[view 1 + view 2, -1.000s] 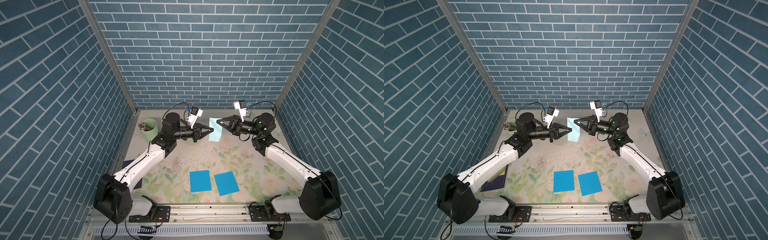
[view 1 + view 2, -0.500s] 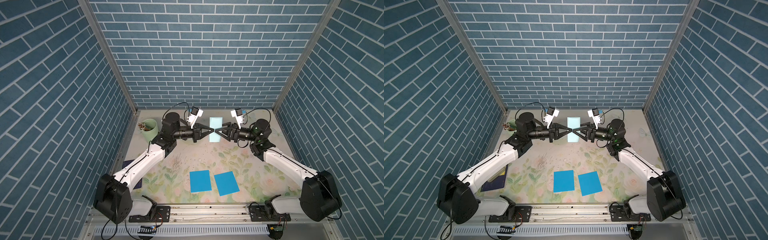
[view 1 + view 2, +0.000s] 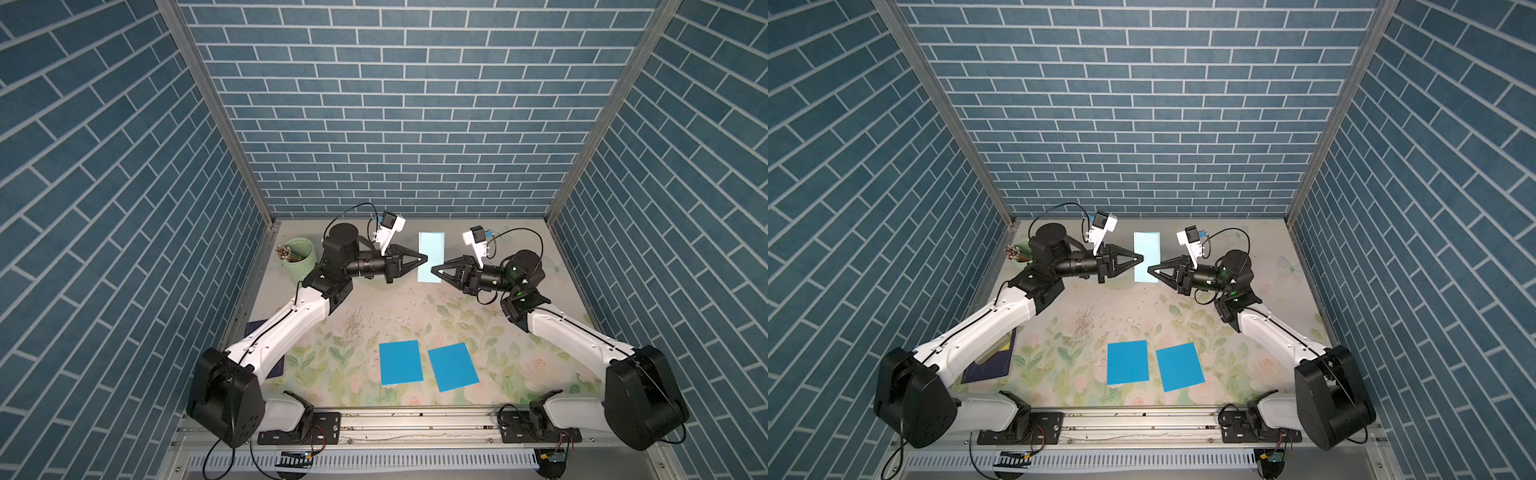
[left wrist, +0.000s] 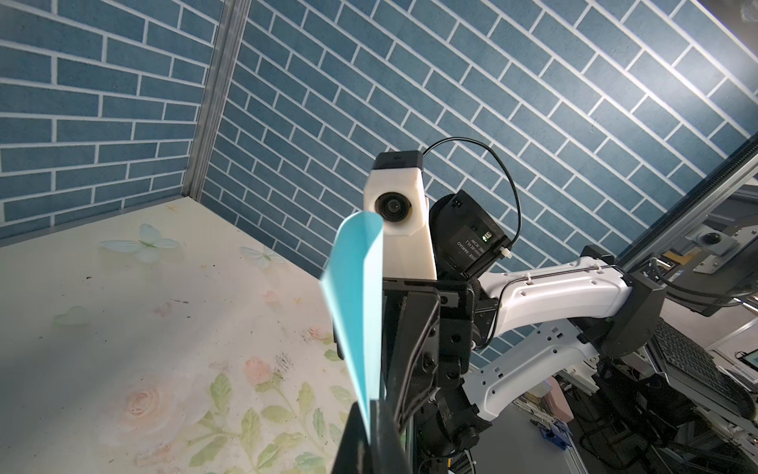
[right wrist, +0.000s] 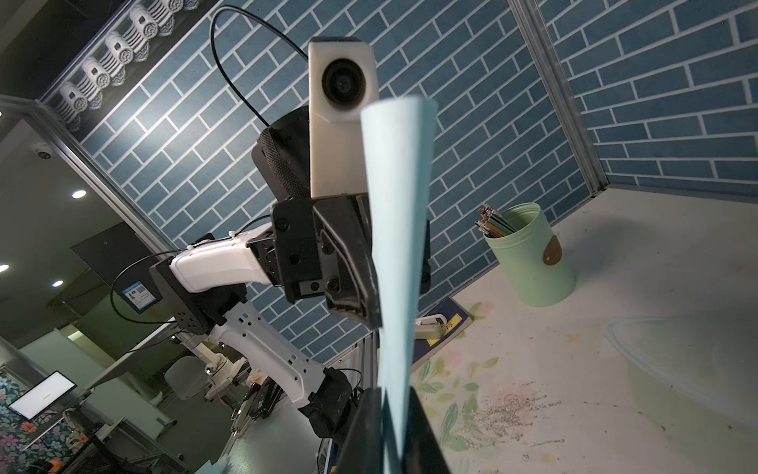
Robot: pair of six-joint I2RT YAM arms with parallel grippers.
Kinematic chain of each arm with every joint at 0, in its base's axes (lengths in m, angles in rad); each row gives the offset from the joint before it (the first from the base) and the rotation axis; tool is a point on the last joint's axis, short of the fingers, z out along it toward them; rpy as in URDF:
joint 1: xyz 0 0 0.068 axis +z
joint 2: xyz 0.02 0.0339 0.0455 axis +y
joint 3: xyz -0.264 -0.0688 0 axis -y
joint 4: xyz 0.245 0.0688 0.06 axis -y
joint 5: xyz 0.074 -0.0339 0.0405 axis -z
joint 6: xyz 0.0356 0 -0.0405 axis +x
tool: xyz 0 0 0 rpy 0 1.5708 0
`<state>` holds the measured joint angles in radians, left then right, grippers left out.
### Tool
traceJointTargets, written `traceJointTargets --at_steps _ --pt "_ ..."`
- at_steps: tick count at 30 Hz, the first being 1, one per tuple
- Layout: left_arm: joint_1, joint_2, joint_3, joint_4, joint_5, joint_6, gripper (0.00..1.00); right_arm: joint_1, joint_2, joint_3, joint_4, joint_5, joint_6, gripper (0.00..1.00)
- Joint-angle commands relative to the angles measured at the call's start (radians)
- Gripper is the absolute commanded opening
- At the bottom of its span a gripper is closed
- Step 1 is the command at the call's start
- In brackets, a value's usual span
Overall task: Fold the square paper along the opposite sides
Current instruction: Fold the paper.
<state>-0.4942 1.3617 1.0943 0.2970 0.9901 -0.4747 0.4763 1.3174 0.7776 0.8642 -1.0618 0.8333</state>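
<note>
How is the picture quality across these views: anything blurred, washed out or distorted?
Both top views: sharp, evenly lit; brick walls splay outward from the wide lens. Left wrist view: light blue paper softens nearest the lens, table crisp. Right wrist view: the paper looks pale and blurred close up; the room behind is dim, with bright ceiling lamps.

The right hand (image 3: 433, 269) has moved in to the edge of the light-blue paper (image 3: 431, 248) and opened slightly, not yet closed on it.

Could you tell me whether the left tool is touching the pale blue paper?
Touching. The left wrist view shows the pale blue paper pinched inside the left tool.
</note>
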Motion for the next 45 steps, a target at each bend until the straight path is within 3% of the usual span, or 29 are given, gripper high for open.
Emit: traceJointTargets --at_steps 1,4,8,10,21,26,27,29,31,35,37,39,41,45 --pt "0.007 0.007 0.032 0.016 0.015 0.004 0.00 0.003 -0.028 -0.014 0.046 -0.018 0.004 0.13" --pt "0.007 0.008 0.032 0.017 0.015 0.005 0.00 0.004 -0.030 -0.021 0.047 -0.018 0.008 0.16" --pt "0.008 0.006 0.032 0.017 0.015 0.004 0.00 0.005 -0.033 -0.034 0.051 -0.021 0.016 0.31" --pt "0.008 0.007 0.032 0.017 0.015 0.006 0.00 0.007 -0.033 -0.039 0.056 -0.023 0.021 0.31" --pt "0.012 0.007 0.033 -0.020 0.018 0.034 0.00 0.007 -0.038 -0.058 0.055 -0.012 0.023 0.00" --pt "0.014 0.013 0.040 -0.043 0.019 0.048 0.00 0.006 -0.041 -0.059 0.052 -0.004 0.018 0.00" --pt "0.016 0.017 0.044 -0.049 0.022 0.051 0.00 0.005 -0.041 -0.060 0.047 -0.003 0.014 0.05" --pt "0.017 0.027 0.051 -0.080 0.025 0.069 0.00 0.004 -0.049 -0.052 -0.005 -0.001 -0.030 0.30" --pt "0.019 0.049 0.074 -0.150 0.023 0.121 0.00 -0.004 -0.071 -0.032 -0.148 0.021 -0.139 0.47" --pt "0.020 0.148 0.152 -0.430 -0.033 0.300 0.00 -0.015 -0.183 -0.018 -0.550 0.276 -0.489 0.56" --pt "0.022 0.209 0.177 -0.522 -0.053 0.360 0.00 -0.014 -0.247 -0.089 -0.545 0.432 -0.545 0.56" --pt "0.022 0.300 0.228 -0.613 -0.079 0.410 0.00 -0.012 -0.303 -0.200 -0.426 0.554 -0.576 0.49" --pt "0.021 0.403 0.309 -0.730 -0.075 0.487 0.00 -0.006 -0.329 -0.297 -0.275 0.609 -0.602 0.40" --pt "0.019 0.559 0.398 -0.856 -0.115 0.581 0.00 0.021 -0.277 -0.374 -0.163 0.703 -0.697 0.19"
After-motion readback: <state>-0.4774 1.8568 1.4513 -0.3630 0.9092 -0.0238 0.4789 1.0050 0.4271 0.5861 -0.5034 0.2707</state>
